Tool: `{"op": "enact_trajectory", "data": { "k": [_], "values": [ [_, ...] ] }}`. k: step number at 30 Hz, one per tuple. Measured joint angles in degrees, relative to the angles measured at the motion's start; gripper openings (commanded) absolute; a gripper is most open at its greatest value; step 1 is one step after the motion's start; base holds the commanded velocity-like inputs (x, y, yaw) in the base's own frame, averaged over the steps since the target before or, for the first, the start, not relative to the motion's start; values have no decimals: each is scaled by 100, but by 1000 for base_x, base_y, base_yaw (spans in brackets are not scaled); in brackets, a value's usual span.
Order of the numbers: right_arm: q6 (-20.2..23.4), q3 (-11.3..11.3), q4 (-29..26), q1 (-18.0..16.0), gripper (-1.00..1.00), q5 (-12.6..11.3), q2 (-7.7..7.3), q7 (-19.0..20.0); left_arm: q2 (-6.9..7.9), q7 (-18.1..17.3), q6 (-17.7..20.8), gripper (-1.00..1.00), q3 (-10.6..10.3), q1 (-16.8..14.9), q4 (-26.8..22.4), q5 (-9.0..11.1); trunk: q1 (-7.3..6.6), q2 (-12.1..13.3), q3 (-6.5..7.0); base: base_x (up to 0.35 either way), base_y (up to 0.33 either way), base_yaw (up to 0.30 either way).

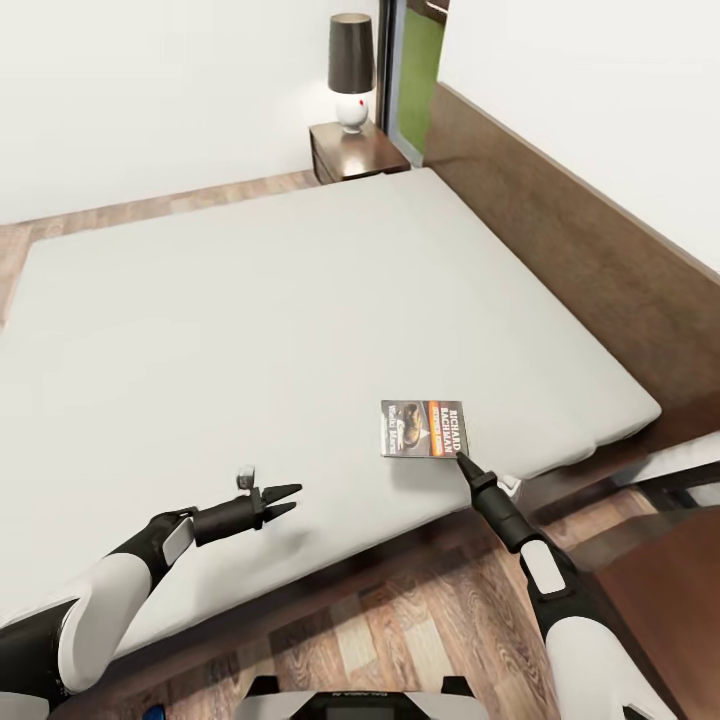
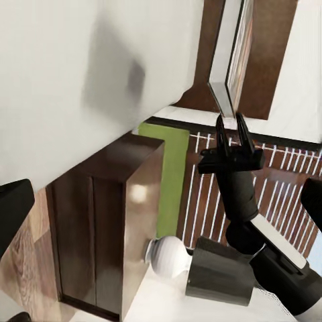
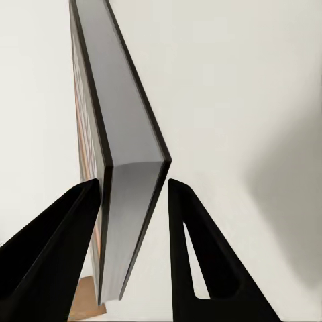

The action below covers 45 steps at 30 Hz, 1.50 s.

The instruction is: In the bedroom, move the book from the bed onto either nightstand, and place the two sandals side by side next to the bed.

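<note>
The book [image 1: 424,428] is held in the right gripper, raised above the pale mattress close to its near edge and toward the headboard corner, cover up with the orange band showing. In the head view the right gripper [image 1: 462,458] reaches to the book's near corner, its tip touching the cover edge; from here I cannot tell how wide its jaws stand. The left gripper [image 1: 282,499] hovers over the mattress near the same edge, well apart from the book, jaws wide open and holding nothing. Across the bed, at the far corner beside the headboard, stands a nightstand [image 1: 355,150] with a lamp [image 1: 351,70] on it. In the left wrist view the left gripper [image 2: 232,127] points toward the headboard end of the room, jaws wide open and empty, with a nightstand [image 2: 111,221] and its lamp [image 2: 201,265] in sight. In the right wrist view the book [image 3: 121,168] sits edge-on between the two fingers [image 3: 47,248]; one finger seems to press the cover, the other the far face, so the jaws hold it between them. It looks thin, light and fairly stiff, the glossy cover likely slippery; pinching across its thickness at this corner seems a sound hold, though it may droop or pivot.
</note>
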Motion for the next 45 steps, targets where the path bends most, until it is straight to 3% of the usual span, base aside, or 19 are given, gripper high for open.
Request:
{"op": "enact_trajectory", "data": {
  "k": [20, 39, 45],
  "values": [
    [0, 3, 0, 0, -100, -3, 0, 1, 0, 0, 0, 100, 0, 0, 0, 0, -440, 803, 359, 0, 0, 246],
    [3, 1, -1, 0, -100, -5, 0, -1, 0, 0, -9, 100, 1, 0, 0, 1, -440, 804, 360, 0, 0, 174],
    [3, 3, -1, 0, -100, 2, 0, -2, -2, 0, -6, 100, 1, 0, 0, 0, -572, 1044, 467, 0, 0, 282]
  ]
}}
